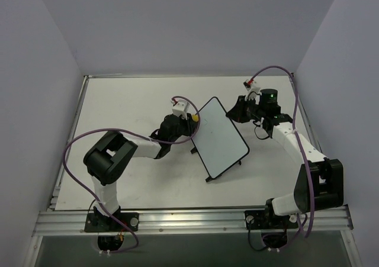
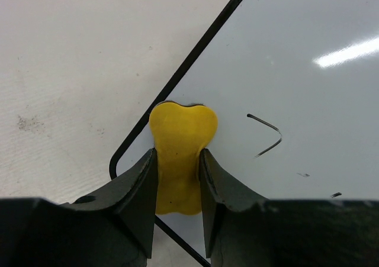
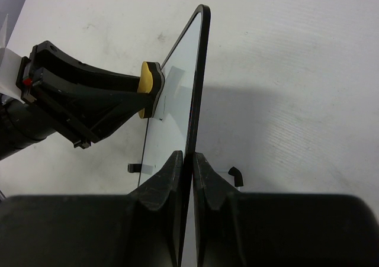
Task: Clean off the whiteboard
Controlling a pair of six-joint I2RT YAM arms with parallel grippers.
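Observation:
The whiteboard (image 1: 220,138) stands tilted in the middle of the table, white with a thin black frame. My right gripper (image 1: 237,111) is shut on its far edge; in the right wrist view the fingers (image 3: 176,166) pinch the frame (image 3: 198,71). My left gripper (image 1: 190,122) is shut on the yellow bone-shaped eraser (image 2: 180,125), whose flat dark side presses on the board's face near its corner (image 2: 296,89). A few dark pen strokes (image 2: 267,134) show on the board right of the eraser. The eraser also shows in the right wrist view (image 3: 148,79).
The board's small black feet (image 3: 235,175) rest on the white table (image 1: 118,107). Grey walls close in the table on three sides. An aluminium rail (image 1: 189,219) carrying both arm bases runs along the near edge.

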